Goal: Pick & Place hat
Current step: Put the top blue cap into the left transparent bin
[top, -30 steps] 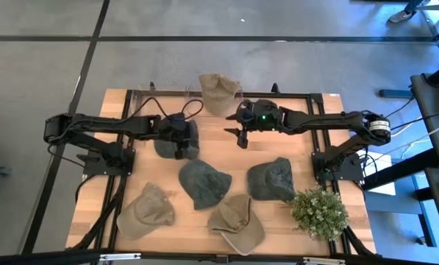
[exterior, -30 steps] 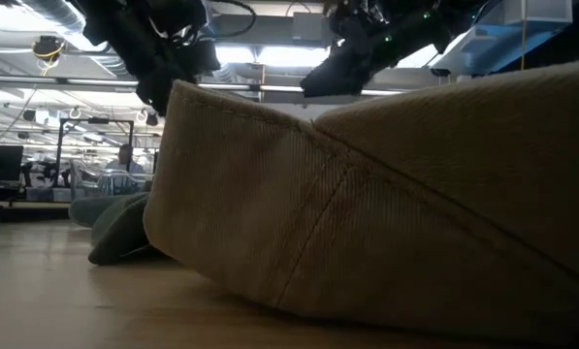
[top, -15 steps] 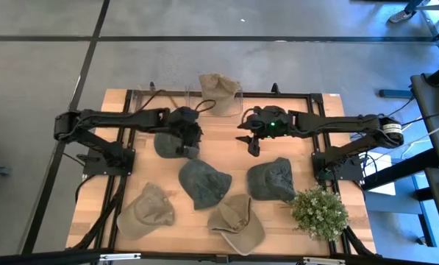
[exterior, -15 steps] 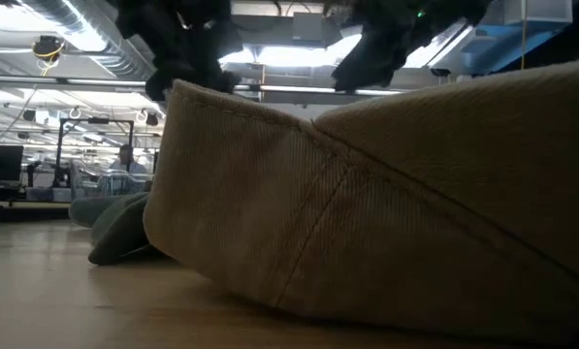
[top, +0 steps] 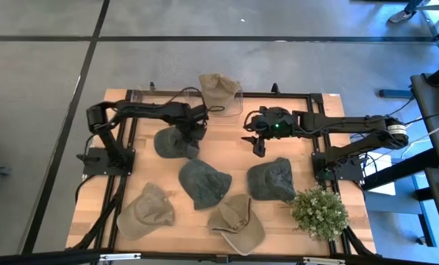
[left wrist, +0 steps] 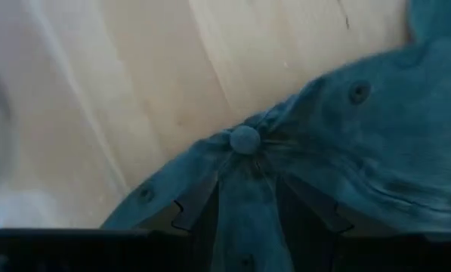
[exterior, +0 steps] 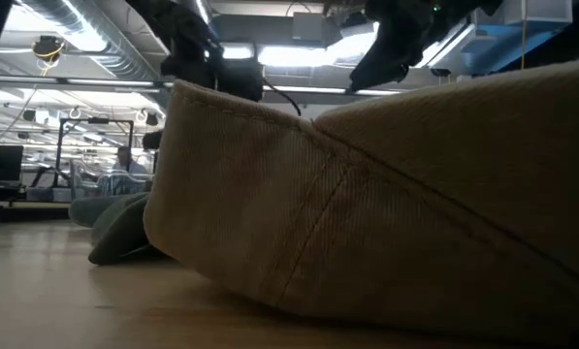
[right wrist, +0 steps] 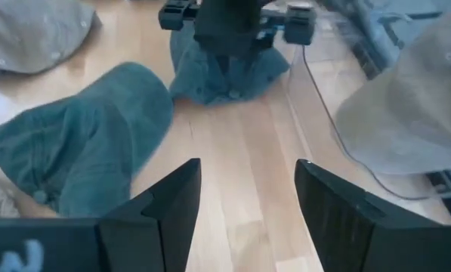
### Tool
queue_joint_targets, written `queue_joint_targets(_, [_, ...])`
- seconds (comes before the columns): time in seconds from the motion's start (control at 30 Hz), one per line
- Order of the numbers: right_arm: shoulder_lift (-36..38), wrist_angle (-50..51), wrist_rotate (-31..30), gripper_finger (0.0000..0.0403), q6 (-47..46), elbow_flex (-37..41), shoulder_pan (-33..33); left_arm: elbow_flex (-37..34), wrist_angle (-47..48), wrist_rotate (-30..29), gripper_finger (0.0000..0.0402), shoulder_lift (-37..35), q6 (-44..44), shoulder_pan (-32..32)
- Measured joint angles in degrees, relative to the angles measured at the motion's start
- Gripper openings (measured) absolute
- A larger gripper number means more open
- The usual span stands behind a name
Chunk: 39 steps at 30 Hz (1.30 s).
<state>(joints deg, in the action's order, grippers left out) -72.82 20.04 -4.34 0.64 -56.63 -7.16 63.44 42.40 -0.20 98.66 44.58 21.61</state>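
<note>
Left gripper [top: 193, 135] sits directly over the grey-blue hat [top: 173, 143] near the tabletop's far-left part, jaws part open just above its crown. Right gripper [top: 259, 147] hovers mid-tabletop, jaws apart, empty.

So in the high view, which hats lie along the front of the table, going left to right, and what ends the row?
Tan hat → dark green hat → second tan hat → another dark green hat → potted plant.
</note>
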Motion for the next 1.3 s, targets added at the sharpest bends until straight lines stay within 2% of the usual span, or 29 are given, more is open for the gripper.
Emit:
queue_joint_targets(0.23, [-0.78,-0.17,-0.53,0.0216,-4.83,-0.04,1.41,0.00,-1.77,-3.31,0.0127,3.64,6.78,-3.44])
queue_joint_targets(0.5, [-1.11,1.22,-0.54,0.0216,-3.93,-0.02,3.15,0.02,-4.97,-13.64,0.0127,3.22,18.55,-8.20])
queue_joint_targets(0.6, [-1.14,1.46,-0.63,0.0216,-1.32,-0.02,3.08,0.00,-6.69,-12.31,0.0127,3.70,21.57,-8.29])
queue_joint_targets(0.83, [-1.14,1.55,-0.61,0.0216,3.94,-0.02,3.08,0.02,-6.28,-10.77,0.0127,5.67,22.35,-7.91])
queue_joint_targets(1.03, [-1.14,2.04,-0.61,0.0216,2.54,-0.02,3.08,0.27,-6.15,-10.75,0.0127,7.97,25.79,-7.11])
queue_joint_targets(1.13, [-1.14,2.58,-0.59,0.0216,1.21,-0.02,3.08,0.28,-6.23,-9.78,0.0127,8.87,24.84,-6.10])
queue_joint_targets(1.3, [-1.14,2.72,-0.61,0.0216,1.01,-0.02,3.08,0.24,-6.24,-4.26,0.0123,8.91,20.35,-4.99])
